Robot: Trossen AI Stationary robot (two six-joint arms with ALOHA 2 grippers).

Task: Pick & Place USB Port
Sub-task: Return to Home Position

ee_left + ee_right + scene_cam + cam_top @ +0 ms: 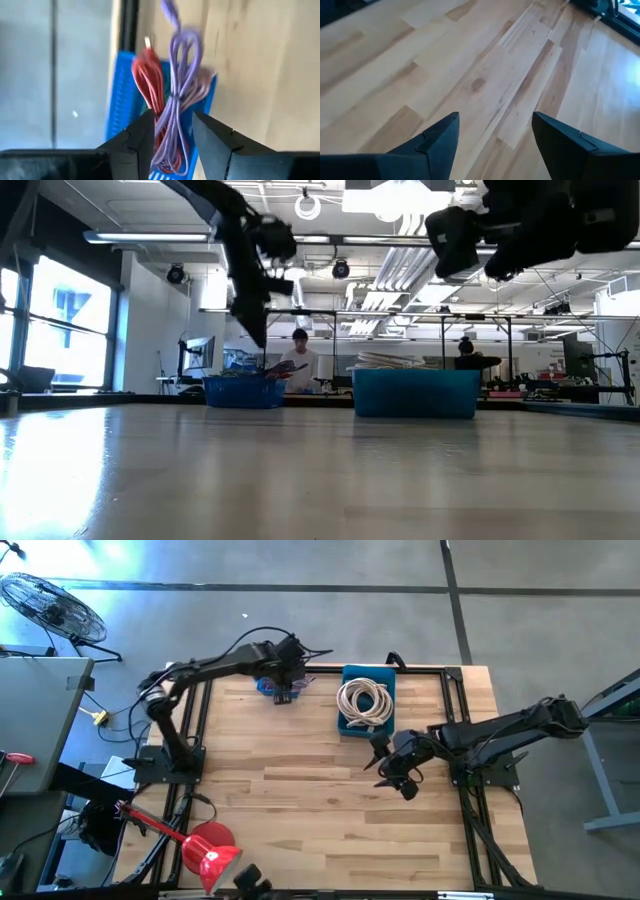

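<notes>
1. Fingers [140,142] of the left gripper [172,117] stand apart, clamping nothing, up above the blue bin [116,95].
2. Purple cable [181,75] lies in that bin, right below the gap between them, beside the red cable [147,82].
3. Right gripper [495,122]: fingers spread wide, wood table [480,65] beneath them.

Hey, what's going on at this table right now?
Two robot arms are sorting cables into bins. The left gripper hangs open over the small blue bin at the table's far edge, where the purple cable and the red cable lie. The white cable sits coiled in the larger blue bin beside it. The right gripper is open over bare wood, holding nothing.
</notes>
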